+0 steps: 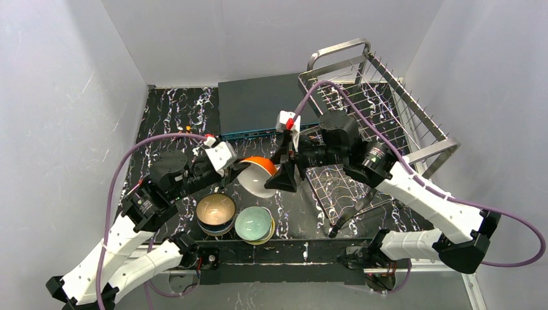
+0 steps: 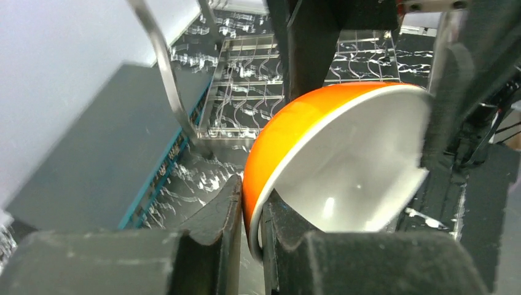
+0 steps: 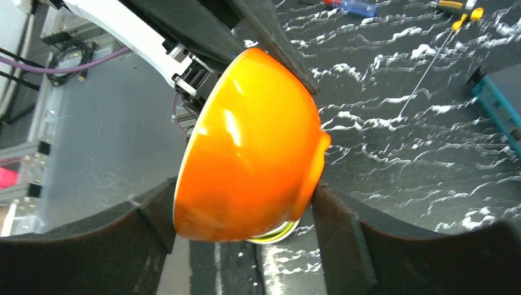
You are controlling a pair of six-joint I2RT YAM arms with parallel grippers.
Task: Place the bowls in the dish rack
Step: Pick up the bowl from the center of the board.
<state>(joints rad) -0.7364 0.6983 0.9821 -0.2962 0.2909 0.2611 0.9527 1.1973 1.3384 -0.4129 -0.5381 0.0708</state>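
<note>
1. Top external view
   - Locate the orange bowl (image 1: 258, 175) in the air between the two arms, above the table (image 1: 168, 123) and just left of the dish rack (image 1: 446, 139); not yet in the rack.
   - Note the left gripper (image 1: 239, 169) at its left edge and the right gripper (image 1: 284, 175) at its right edge.
   - Leave the stacked bowls (image 1: 215, 210) near the arm bases alone for now.

2. Left wrist view
   - Confirm the left gripper (image 2: 252, 203) closed almost fully, pinching the rim of the orange bowl (image 2: 344, 166): one finger on the orange outside, one on the white inside.
   - Treat this as a shallow edge grip, judged liable to pivot under load.

3. Right wrist view
   - Confirm the right gripper (image 3: 242, 203) spread wide across the orange bowl (image 3: 252, 147), rim to foot, both fingers (image 3: 335, 221) appearing to touch.
   - Read the step as a two-handed transfer.
   - Release one hand only once the other is firmly seated; open slowly, without pulling the arms apart.
   - Afterwards, carry on edge and lower between the tines (image 1: 362, 97).
</note>
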